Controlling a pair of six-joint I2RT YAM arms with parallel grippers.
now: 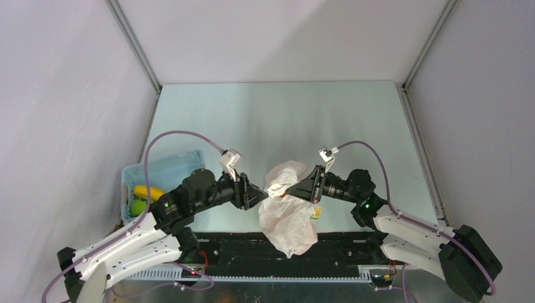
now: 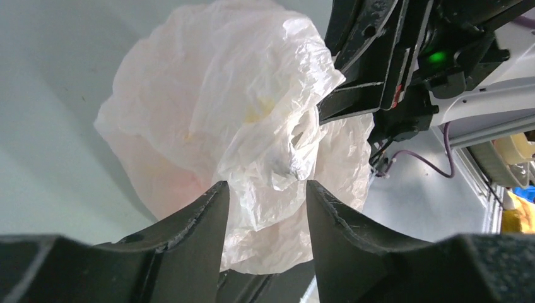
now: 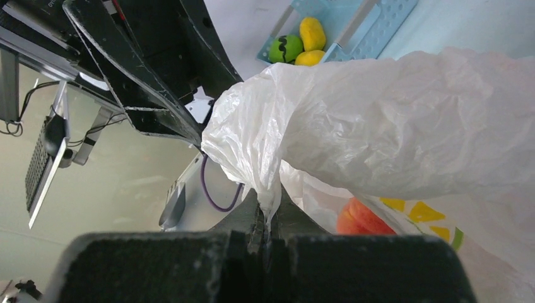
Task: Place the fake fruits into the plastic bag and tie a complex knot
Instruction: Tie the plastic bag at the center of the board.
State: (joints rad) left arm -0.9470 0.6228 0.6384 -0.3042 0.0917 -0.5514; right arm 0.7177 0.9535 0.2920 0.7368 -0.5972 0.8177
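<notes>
The plastic bag [image 1: 287, 214] lies crumpled and white between my two arms at the table's near edge. My right gripper [image 3: 265, 218] is shut on a twisted strip of the bag [image 3: 353, 120], and in the top view that gripper [image 1: 286, 187] sits at the bag's upper part. My left gripper [image 2: 265, 202] is open, its fingers [image 2: 211, 218] on either side of a hanging fold of the bag [image 2: 214, 107] without pinching it. One of the fake fruits, a red-orange one [image 3: 358, 219], shows through the plastic. No knot can be told apart in the bunched plastic.
A light blue basket [image 1: 165, 170] stands at the left by the wall, holding two yellow fruits [image 1: 147, 191] and a green one [image 1: 137, 207]. In the right wrist view the basket [image 3: 378, 28] shows behind the left arm. A dark rail [image 1: 240, 249] runs along the near edge.
</notes>
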